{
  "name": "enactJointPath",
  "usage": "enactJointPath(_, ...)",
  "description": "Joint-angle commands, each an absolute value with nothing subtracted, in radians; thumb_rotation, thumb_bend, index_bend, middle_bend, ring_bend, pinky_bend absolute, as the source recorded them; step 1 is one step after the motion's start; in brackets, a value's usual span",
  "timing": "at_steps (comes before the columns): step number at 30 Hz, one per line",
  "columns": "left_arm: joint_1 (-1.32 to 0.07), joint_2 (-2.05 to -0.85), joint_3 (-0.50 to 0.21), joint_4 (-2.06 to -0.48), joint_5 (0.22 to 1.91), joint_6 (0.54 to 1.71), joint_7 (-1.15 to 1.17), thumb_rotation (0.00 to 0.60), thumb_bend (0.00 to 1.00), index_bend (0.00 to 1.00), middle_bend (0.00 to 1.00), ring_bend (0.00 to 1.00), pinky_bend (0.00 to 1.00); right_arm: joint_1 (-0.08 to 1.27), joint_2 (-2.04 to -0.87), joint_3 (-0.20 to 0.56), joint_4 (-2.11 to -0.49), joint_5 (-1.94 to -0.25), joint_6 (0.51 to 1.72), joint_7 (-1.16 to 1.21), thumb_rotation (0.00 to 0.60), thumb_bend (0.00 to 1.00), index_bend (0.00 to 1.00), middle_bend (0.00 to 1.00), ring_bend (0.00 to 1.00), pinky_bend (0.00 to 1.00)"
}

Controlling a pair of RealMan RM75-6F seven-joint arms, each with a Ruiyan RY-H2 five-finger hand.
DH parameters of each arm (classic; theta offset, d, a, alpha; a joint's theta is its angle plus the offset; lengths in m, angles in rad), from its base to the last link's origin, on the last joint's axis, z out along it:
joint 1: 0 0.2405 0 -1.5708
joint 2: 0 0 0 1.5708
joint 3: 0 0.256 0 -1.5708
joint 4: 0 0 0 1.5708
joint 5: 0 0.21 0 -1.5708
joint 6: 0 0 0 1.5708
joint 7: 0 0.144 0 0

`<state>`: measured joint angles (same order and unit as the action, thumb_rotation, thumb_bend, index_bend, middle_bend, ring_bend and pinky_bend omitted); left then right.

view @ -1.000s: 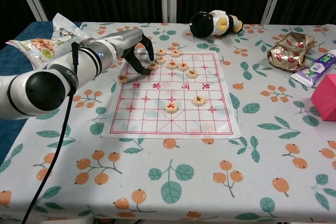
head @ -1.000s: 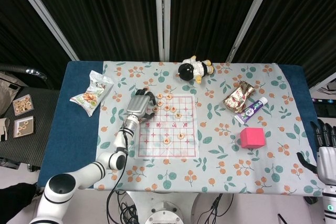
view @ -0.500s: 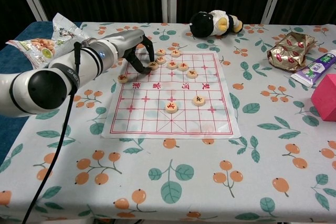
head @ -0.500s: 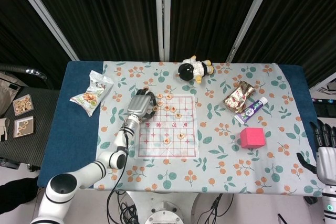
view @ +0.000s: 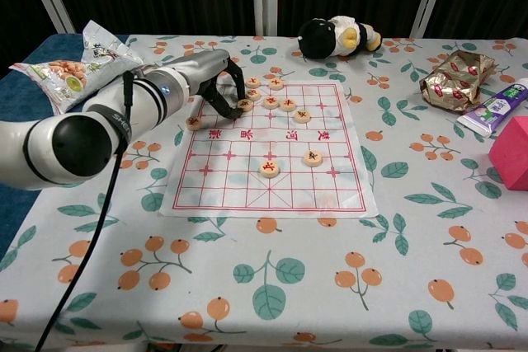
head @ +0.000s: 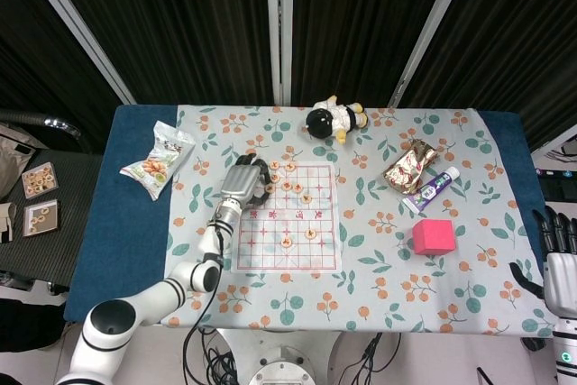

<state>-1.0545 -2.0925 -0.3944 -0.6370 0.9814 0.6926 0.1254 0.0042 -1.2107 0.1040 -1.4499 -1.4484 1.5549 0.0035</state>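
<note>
**Even light over the table, dark behind**

Both views are bright and evenly lit from above. The tablecloth (view: 272, 286) shows its print crisply, with soft, short shadows under the left hand (view: 216, 72) and the plush toy (view: 338, 37). The curtain (head: 198, 24) behind stays almost black. A gleam sits on the foil bag (view: 455, 78) and the glossy white arm (view: 58, 138). Focus holds across the board (view: 268, 150). In the head view, things are small and the right hand (head: 557, 263) is cut off at the frame's edge.
</note>
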Motion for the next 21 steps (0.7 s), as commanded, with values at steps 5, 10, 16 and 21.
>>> enactJointPath(5, -1.055, -2.090, -0.404, -0.632, 0.997, 0.720, 0.102, 0.600, 0.32, 0.52, 0.23, 0.06, 0.10, 0.002, -1.213, 0.106, -1.441, -1.444, 1.556, 0.013, 0.600, 0.16, 0.00, 0.00, 0.00, 0.00)
enactJointPath(10, -1.055, -2.076, -0.410, -0.632, 1.004, 0.732, 0.102, 0.600, 0.32, 0.52, 0.23, 0.06, 0.11, 0.006, -1.217, 0.104, -1.437, -1.450, 1.552, 0.013, 0.600, 0.16, 0.00, 0.00, 0.00, 0.00)
enactJointPath(16, -1.058, -2.079, -0.411, -0.595, 0.999, 0.712, 0.099, 0.600, 0.32, 0.52, 0.23, 0.06, 0.11, 0.006, -1.218, 0.104, -1.438, -1.448, 1.550, 0.012, 0.600, 0.16, 0.00, 0.00, 0.00, 0.00)
enactJointPath(21, -1.067, -2.089, -0.414, -0.564, 1.001, 0.694, 0.084, 0.600, 0.33, 0.52, 0.23, 0.06, 0.11, 0.006, -1.215, 0.104, -1.440, -1.446, 1.548, 0.011, 0.600, 0.15, 0.00, 0.00, 0.00, 0.00)
